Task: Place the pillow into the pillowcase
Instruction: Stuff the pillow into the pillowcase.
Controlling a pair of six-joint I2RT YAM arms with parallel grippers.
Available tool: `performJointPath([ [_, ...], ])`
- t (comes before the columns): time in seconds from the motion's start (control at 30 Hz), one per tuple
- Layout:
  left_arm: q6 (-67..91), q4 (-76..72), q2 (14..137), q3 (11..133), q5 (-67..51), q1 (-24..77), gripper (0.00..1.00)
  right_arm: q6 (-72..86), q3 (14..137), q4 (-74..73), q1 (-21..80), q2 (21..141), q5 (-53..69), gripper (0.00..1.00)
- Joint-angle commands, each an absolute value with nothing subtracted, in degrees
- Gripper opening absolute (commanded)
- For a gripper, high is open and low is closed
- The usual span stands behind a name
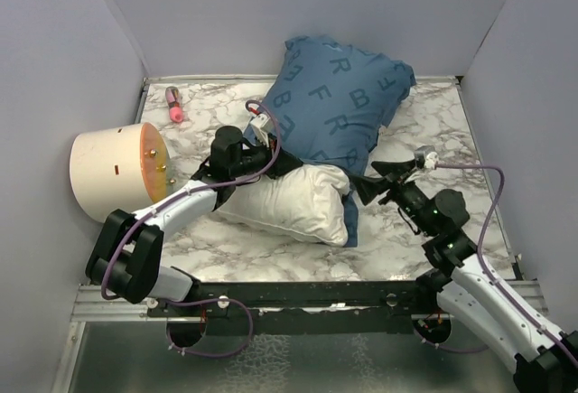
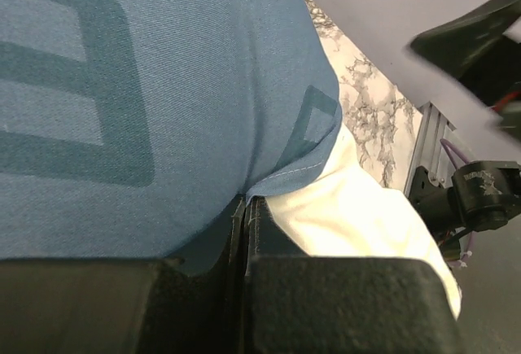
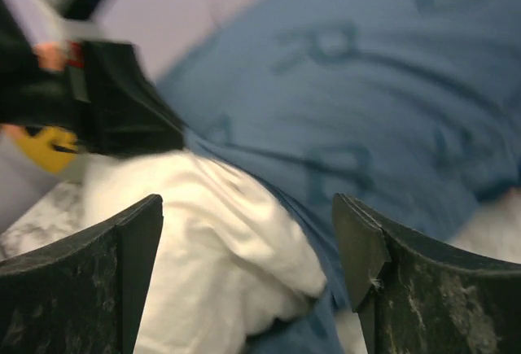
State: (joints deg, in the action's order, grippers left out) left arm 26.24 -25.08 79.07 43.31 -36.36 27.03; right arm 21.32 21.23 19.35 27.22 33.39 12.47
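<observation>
A: Where is everything?

B: The pillow [image 1: 289,201] lies on the marble surface [image 1: 433,131], its far part inside the pillowcase [image 1: 334,95] and its white near end sticking out. The left end effector [image 2: 244,232] is clamped on the pillowcase's open edge. The right end effector [image 3: 246,207] has its jaws spread, empty, just beside that bare end.

A: Best approach?

B: I'd hold the edge taut and push the bare end in low, so the fabric doesn't bunch.

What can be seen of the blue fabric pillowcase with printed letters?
The blue fabric pillowcase, printed with darker letters (B, F, R), lies puffed and slanted at the back of the marble table. The white pillow is partly inside it; the near end sticks out of the opening. The shut left gripper pinches its hem. The open right gripper is near its lower edge, seemingly not touching.
</observation>
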Motion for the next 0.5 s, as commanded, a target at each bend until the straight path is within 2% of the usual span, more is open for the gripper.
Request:
performJointPath([
  [0.0,23.43,-15.79,83.34,44.10,-39.19,25.18,0.00,26.64,17.22,7.20,26.72,39.86,-0.03,0.76],
  [0.13,23.79,-16.00,84.27,45.12,-40.19,25.06,0.00,27.67,12.63,19.00,26.74,47.47,9.66,0.49],
  [0.2,24.41,-16.62,84.52,45.29,-40.79,25.05,0.00,28.27,12.11,26.54,26.80,53.44,13.89,0.40],
  [0.37,26.05,-17.29,83.68,45.68,-42.09,25.20,0.00,29.06,16.37,40.67,26.98,69.67,16.71,0.25],
  [0.47,24.53,-14.58,81.40,46.51,-40.21,25.40,0.00,29.35,19.97,45.02,27.41,75.66,18.80,0.22],
])
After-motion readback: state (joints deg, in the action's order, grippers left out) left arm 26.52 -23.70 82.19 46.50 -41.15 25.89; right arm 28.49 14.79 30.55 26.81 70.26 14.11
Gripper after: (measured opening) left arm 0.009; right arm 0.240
